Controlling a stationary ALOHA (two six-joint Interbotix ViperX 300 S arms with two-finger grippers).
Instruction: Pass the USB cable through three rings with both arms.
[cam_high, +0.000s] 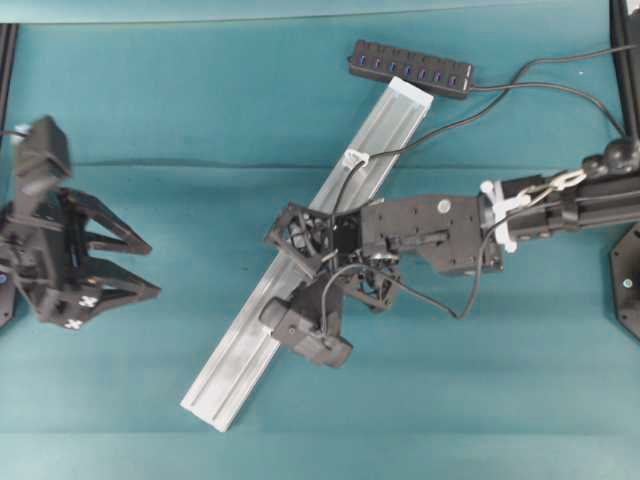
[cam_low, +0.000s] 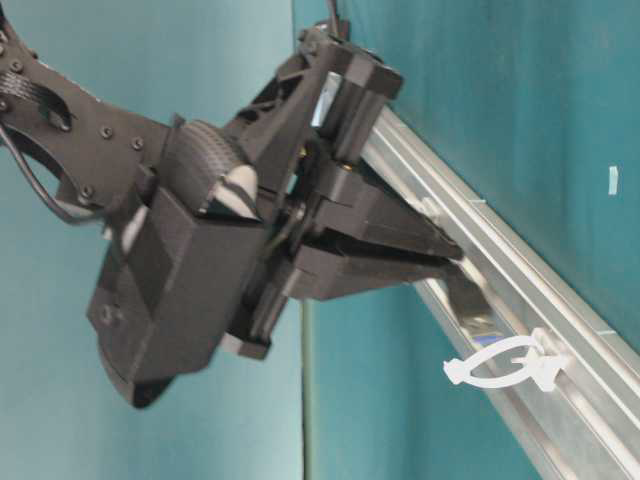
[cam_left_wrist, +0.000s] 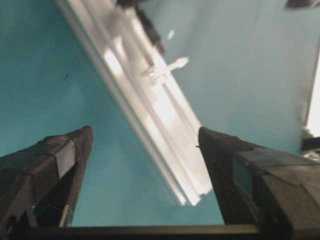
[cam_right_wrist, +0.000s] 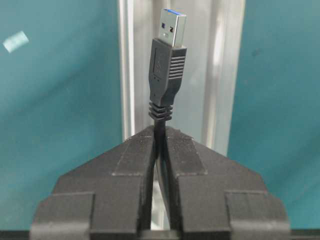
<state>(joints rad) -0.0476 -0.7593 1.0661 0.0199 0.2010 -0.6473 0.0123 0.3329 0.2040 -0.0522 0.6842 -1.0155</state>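
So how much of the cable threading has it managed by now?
The USB cable already runs through one ring near the rail's far end. The right gripper is pinching it just behind the plug. At least one ring ahead is unthreaded; the left gripper waits open.

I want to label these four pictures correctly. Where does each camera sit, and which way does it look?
Overhead: above the table, looking straight down; shows both arms, the rail, the hub.
Table-level: low at the table's edge, looking along the rail; shows the right gripper and one ring.
Left wrist: on the left arm, looking past its open left gripper at the rail's end.
Right wrist: on the right arm, looking over its shut fingers at the cable.
Shared: the rail shows in all four views.
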